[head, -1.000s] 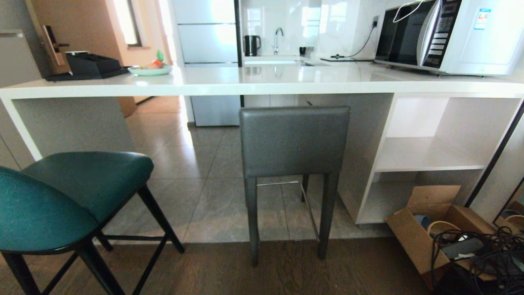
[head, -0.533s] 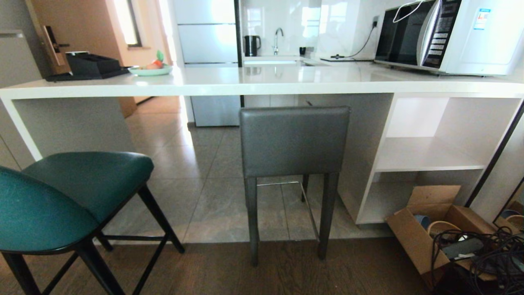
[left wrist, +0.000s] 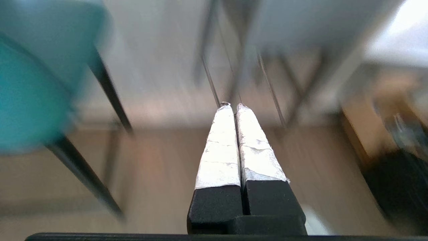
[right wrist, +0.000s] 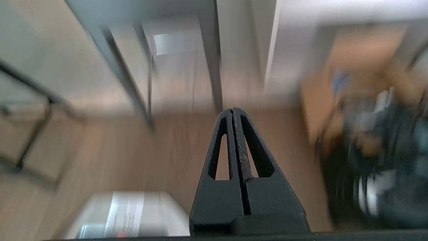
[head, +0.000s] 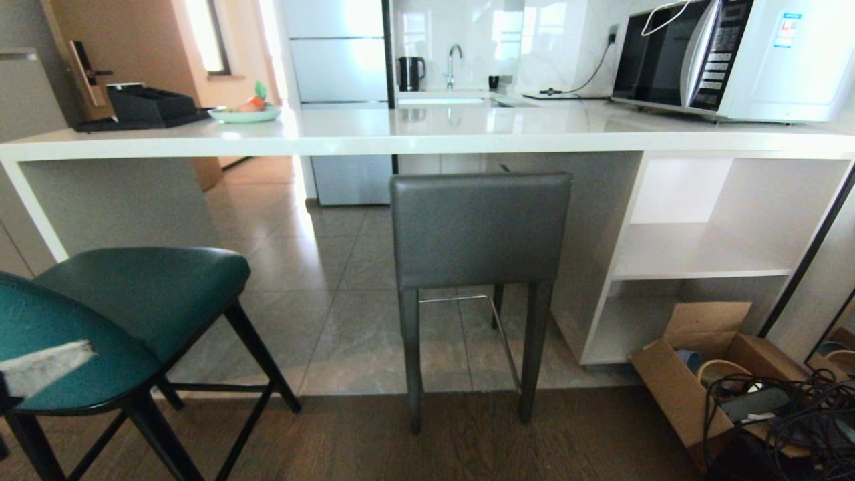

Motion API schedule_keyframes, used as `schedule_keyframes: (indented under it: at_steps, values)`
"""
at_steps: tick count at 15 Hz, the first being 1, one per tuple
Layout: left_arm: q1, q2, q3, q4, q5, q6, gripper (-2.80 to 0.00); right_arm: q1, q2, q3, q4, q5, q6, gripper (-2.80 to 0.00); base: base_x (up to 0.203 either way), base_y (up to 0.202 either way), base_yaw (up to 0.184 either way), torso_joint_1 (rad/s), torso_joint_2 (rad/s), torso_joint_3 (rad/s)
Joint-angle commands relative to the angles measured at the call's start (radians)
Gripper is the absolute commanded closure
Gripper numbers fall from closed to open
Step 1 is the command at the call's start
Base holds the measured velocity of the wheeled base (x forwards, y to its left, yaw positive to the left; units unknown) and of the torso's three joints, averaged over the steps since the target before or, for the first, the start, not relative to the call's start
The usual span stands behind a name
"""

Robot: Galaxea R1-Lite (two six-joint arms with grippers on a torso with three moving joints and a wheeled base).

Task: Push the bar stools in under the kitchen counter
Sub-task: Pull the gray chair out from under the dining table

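The grey bar stool [head: 479, 227] stands at the middle with its squared back towards me, its seat tucked partly beneath the white kitchen counter [head: 427, 137]. The teal bar stool [head: 127, 314] stands out from the counter at the near left, on thin black legs. My left gripper [head: 50, 364] shows its white-taped fingers at the left edge, in front of the teal stool's back; it is shut [left wrist: 233, 106] with nothing held. My right gripper [right wrist: 233, 109] is shut and empty above the wood floor, out of the head view.
A microwave [head: 728, 57] sits on the counter's right end, a black tray [head: 143, 107] and a green plate [head: 245, 115] on its left. White shelves [head: 695, 257] fill the counter's right side. An open cardboard box [head: 701, 371] and tangled cables [head: 795, 414] lie at the near right.
My left gripper has risen into the head view at the lower left, in front of the teal stool. The stools and the counter stay where they were.
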Motion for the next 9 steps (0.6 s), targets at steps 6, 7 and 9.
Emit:
schedule_keyframes:
  at_steps: [6, 7, 9]
  values:
    - [-0.080, 0.063, 0.086, 0.071, -0.002, -0.017, 0.00, -0.009, 0.105, -0.011, 0.140, -0.036, 0.079, 0.00, 0.000, 0.000, 0.000, 0.000, 0.00, 0.000]
    - [-0.080, 0.063, 0.089, 0.071, -0.006, -0.017, 0.00, -0.009, 0.098, 0.009, 0.140, -0.038, 0.076, 0.00, 0.000, 0.000, 0.000, 0.000, 0.00, 0.000]
    - [-0.106, 0.058, 0.100, 0.067, -0.004, -0.017, 0.00, -0.009, 0.067, 0.048, 0.139, -0.039, 0.057, 0.00, 0.000, 0.000, 0.000, 0.000, 0.00, 0.000]
